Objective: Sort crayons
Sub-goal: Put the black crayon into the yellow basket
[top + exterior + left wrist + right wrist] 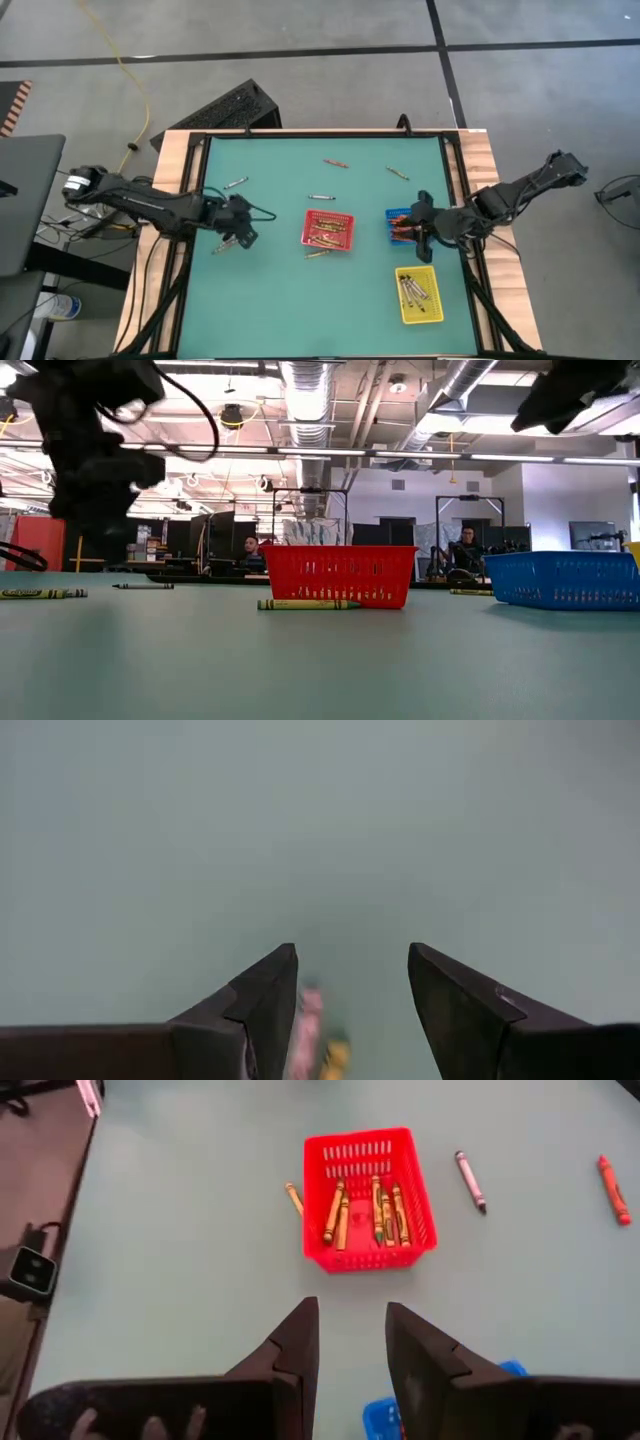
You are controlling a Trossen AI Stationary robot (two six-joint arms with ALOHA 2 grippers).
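1. The red tray (328, 229) sits in the middle of the green table (280, 300). It holds a bunch of orange and yellow crayons (370, 1210).
2. One crayon (318, 255) lies on the table touching the near edge of the red tray. In the low view this same yellowish crayon (308, 604) lies right in front of the tray.
3. The blue tray (396, 215) is just to the right of the red tray. The right gripper (424, 222) hangs over it, with its two fingers (295, 1350) spread apart and nothing between them.
4. The yellow tray (420, 295) is to the right of the red tray and nearer the front edge of the table. Grey crayons (414, 289) lie inside it.
5. The left gripper (240, 228) is well to the left of the red tray, low over the table. Its fingers (265, 1000) are spread wide apart. A blurry pink and yellow bit shows between them, but I cannot tell what it is.
6. More crayons lie loose behind the red tray: a grey one (320, 197) close by, a red one (334, 161) farther back, a yellowish one (398, 173) back and to the right, and a grey one (235, 183) to the left.
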